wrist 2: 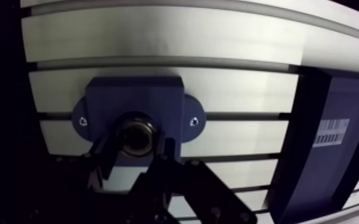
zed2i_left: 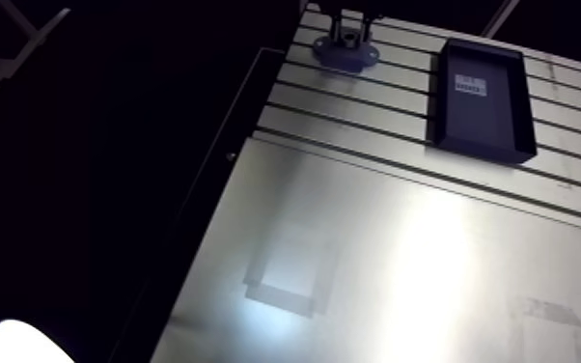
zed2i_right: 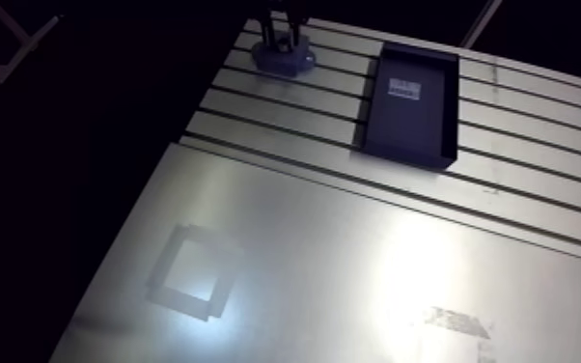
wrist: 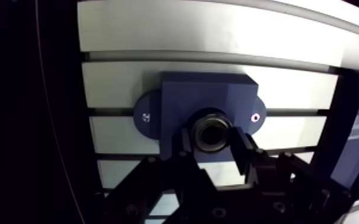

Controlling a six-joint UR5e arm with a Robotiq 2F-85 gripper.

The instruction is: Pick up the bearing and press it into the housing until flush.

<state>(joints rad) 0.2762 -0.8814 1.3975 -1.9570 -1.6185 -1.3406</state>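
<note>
- A metal bearing [wrist: 212, 132], a shiny ring with a dark centre, sits at the round bore in the middle of a dark-blue housing [wrist: 209, 95].
- The gripper [wrist: 213, 143] reaches down over the housing. Its two black fingers [wrist: 185, 146] stand close on either side of the bearing and clamp it between them.
- The housing is a square block with a rounded ear on each side, and each ear carries a small screw [wrist: 254, 117]. It lies flat across the slots of the aluminium table [zed2i_right: 507, 183], near the far edge.
- A black rectangular tray [zed2i_right: 412, 101] with a white barcode label [wrist 2: 330, 132] lies beside the housing, not touching it.
- A smooth metal sheet [zed2i_right: 304, 241] covers the nearer part of the table and bears a faint square outline [zed2i_right: 193, 270].
</note>
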